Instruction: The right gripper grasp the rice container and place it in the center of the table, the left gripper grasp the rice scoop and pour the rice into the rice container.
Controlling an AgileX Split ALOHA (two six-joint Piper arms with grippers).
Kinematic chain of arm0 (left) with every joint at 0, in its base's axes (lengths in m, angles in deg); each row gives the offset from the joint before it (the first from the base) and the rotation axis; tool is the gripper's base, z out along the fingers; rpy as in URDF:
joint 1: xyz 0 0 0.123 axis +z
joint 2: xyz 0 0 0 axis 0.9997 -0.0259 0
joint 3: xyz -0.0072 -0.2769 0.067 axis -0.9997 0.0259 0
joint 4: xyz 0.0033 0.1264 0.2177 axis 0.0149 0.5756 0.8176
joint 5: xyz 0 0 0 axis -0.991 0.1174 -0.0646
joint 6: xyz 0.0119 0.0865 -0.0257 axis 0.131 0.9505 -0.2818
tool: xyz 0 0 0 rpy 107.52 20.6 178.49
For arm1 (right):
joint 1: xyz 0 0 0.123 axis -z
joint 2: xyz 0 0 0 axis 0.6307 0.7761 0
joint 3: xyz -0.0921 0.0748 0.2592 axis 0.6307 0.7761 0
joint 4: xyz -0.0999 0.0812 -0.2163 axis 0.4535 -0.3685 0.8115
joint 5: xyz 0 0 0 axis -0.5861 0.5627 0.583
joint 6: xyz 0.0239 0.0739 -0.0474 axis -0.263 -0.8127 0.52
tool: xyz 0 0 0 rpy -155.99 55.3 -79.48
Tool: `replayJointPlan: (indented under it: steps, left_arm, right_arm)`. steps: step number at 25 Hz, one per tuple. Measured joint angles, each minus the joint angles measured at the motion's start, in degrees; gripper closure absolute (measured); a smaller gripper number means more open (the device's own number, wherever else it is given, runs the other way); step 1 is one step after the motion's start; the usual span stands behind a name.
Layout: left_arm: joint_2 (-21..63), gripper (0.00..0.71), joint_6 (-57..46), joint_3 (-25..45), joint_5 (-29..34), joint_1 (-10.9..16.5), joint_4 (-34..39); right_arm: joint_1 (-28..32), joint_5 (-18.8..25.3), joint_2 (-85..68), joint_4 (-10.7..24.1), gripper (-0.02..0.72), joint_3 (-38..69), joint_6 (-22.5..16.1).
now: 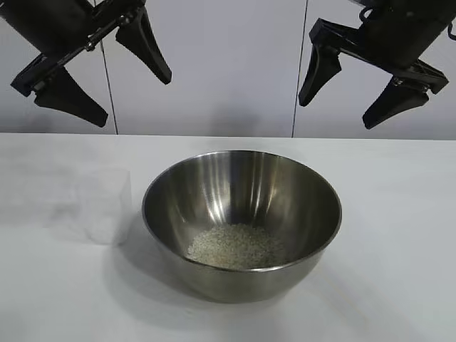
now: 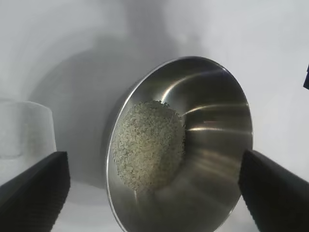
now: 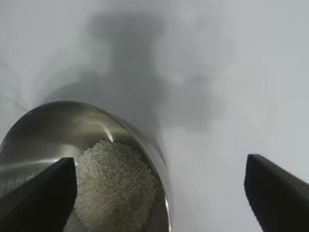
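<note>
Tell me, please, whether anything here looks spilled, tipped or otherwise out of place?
Nothing stands out. The rice lies in a heap inside the steel bowl, the clear plastic cup stands upright beside it, and I see no stray grains on the table.

Glossy steel rice container (image 1: pixel 242 214), clear smooth plastic rice scoop (image 1: pixel 107 206), matt white table (image 1: pixel 399 249).

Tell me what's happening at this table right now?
Nothing is being handled. The steel mixing bowl sits mid-table with a heap of rice in its bottom. The clear plastic measuring cup stands upright beside it, apart from it and apparently empty. The left claw and right claw both hang open above the white table, holding nothing. The pour looks done.
</note>
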Motion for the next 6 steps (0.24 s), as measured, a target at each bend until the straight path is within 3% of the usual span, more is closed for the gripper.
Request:
replayJointPlan:
  steps: [6]
  left_arm:
    - [0.0,0.028,0.0,0.0,-0.2,0.0,0.0]
  right_arm:
    - [0.0,0.0,0.0,0.0,0.051,0.0,0.0]
